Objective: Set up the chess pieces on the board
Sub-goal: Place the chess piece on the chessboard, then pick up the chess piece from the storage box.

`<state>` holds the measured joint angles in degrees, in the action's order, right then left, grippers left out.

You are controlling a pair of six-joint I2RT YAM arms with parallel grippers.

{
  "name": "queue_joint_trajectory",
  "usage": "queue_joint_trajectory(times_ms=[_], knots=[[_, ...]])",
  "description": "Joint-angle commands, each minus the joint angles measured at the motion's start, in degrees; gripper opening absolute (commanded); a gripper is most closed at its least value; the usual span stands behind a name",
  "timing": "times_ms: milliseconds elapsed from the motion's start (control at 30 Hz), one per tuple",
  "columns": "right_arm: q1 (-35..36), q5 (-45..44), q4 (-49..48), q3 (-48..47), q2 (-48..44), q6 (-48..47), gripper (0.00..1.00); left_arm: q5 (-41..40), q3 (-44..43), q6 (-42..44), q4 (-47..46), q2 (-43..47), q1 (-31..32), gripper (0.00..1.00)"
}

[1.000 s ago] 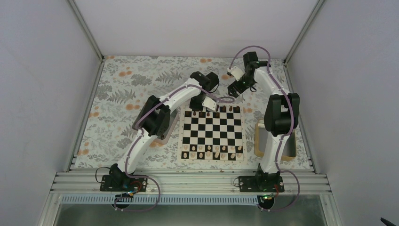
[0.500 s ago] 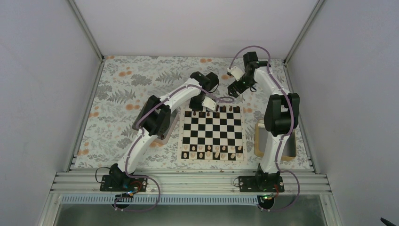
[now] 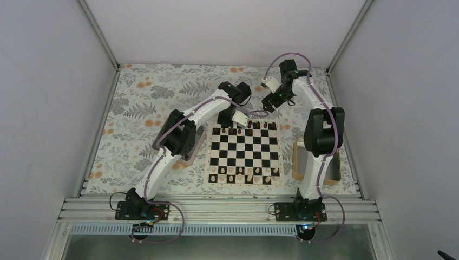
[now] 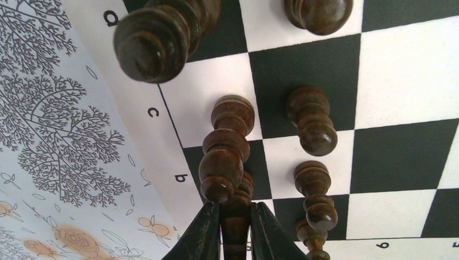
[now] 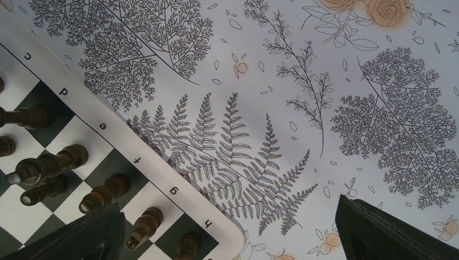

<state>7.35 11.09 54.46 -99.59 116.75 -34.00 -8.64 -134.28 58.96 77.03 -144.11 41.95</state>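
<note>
Left gripper (image 3: 236, 118): upper centre of the top view, over the board's top-left corner; fingers (image 4: 203, 238) almost closed, pinching a dark piece (image 4: 236, 216).
Held piece: bottom centre of the left wrist view, by the board's lettered edge.
Right gripper (image 3: 269, 103): just above the board's top edge, over the cloth (image 5: 303, 108); jaws spread wide, nothing in them.
Board (image 3: 244, 154): centre of the top view.
Dark pieces (image 4: 308, 119): on the board's top rows.
Pale pieces (image 3: 243, 174): bottom rows.
Tray (image 3: 296, 162): right of the board.
</note>
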Motion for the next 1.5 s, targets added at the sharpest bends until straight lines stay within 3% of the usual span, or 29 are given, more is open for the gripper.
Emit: queue_joint_trajectory(times_ms=[0, 267, 467, 633, 833, 1067, 1467], knots=[[-0.5, 0.5, 0.0, 0.3, -0.7, -0.3, 1.0, -0.3, -1.9, 0.7, 0.7, -1.6, -0.1, 0.14], [-0.4, 0.6, 0.0, 0.4, -0.8, -0.5, 1.0, -1.1, -1.9, 0.8, 0.7, -1.0, -0.2, 0.27], [-0.4, 0.7, 0.0, 0.4, -1.1, -0.5, 1.0, -2.8, -1.3, 0.2, 0.7, 0.2, -0.4, 0.28], [-0.5, 0.8, -0.1, 0.5, -1.1, -0.5, 1.0, -5.0, 3.2, -0.7, 0.7, 7.0, -2.3, 0.31], [-0.6, 0.4, -0.9, 0.4, -1.0, -0.3, 1.0, -6.0, 19.1, -1.3, 0.6, 21.7, -9.7, 0.32], [-0.7, 2.2, -3.0, -0.4, -1.8, -0.8, 1.0, -0.7, 39.1, 0.3, -2.9, 38.3, -20.1, 0.33], [-0.6, 1.8, -2.0, -3.8, 0.6, -1.8, 1.0, 9.2, 55.6, -4.1, -7.1, 42.3, -14.9, 0.33]])
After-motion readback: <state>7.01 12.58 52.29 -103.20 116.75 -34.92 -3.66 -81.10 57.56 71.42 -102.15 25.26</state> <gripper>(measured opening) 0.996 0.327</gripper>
